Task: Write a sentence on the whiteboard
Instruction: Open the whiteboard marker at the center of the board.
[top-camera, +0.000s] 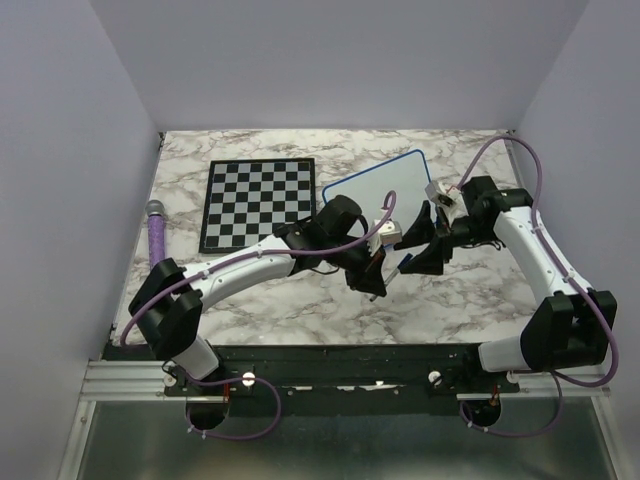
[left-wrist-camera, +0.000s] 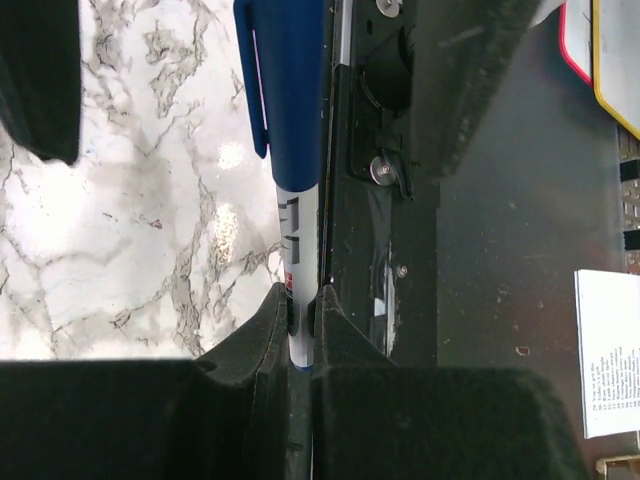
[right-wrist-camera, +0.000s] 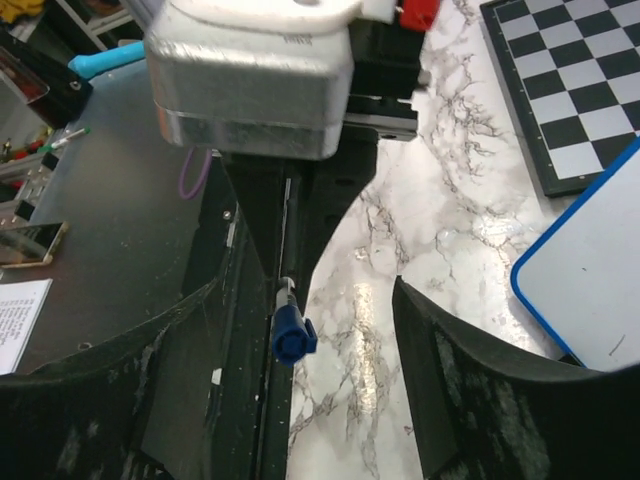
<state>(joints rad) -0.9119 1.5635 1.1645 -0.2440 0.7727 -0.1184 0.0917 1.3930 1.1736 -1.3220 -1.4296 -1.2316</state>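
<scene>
You had no text you could actually read in any view. The marker (left-wrist-camera: 300, 270) carried print on its white barrel, grey blocks and a small red mark in your left wrist view, but it was too blurred to spell out. A printed sheet (left-wrist-camera: 608, 350) at the right edge of that view showed lines of tiny type, all illegible. Your right wrist view caught a paper corner (right-wrist-camera: 18, 318) with equally unreadable lines. The whiteboard (right-wrist-camera: 590, 270) bore only one short dark stroke, no letter.
</scene>
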